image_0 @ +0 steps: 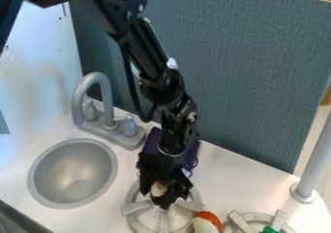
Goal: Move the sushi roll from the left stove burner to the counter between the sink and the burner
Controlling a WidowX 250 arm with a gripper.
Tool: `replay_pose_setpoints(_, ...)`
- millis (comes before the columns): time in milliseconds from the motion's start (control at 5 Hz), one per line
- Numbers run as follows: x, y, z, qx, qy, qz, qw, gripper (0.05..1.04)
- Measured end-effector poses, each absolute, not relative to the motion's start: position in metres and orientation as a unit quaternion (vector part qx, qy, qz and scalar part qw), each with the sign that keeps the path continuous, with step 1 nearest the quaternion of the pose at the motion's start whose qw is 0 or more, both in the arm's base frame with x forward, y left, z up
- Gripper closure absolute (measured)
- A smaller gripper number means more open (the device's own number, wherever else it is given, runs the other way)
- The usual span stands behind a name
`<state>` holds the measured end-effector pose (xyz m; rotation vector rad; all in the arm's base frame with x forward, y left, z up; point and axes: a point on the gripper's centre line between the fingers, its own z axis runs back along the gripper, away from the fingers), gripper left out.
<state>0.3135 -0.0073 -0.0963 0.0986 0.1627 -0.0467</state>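
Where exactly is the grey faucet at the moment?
In the camera view, the faucet is at the left, between the round sink bowl and the blue-grey panel behind it.

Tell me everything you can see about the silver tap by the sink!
The tap is smooth and gray, like metal or painted plastic. Its tall spout bends over like a candy cane, with its end pointing down. It stands upright on a long, flat base, between two stubby knobs. The base sits on the white counter, right behind the round sink.
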Motion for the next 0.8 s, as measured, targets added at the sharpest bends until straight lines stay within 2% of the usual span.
replay_pose_setpoints(200, 0.301, -0.001, -0.084, 0.022, 0.07, -0.024, 0.997, 0.522)
replay_pose_setpoints(400, 0.292, 0.019, -0.056, 0.005, 0.044, 0.007, 0.999, 0.548)
replay_pose_setpoints(600, 0.275, 0.041, -0.047, 0.025, 0.037, 0.038, 0.998, 0.548)
replay_pose_setpoints(800, 0.26, 0.07, -0.077, 0.079, 0.087, 0.075, 0.99, 0.548)
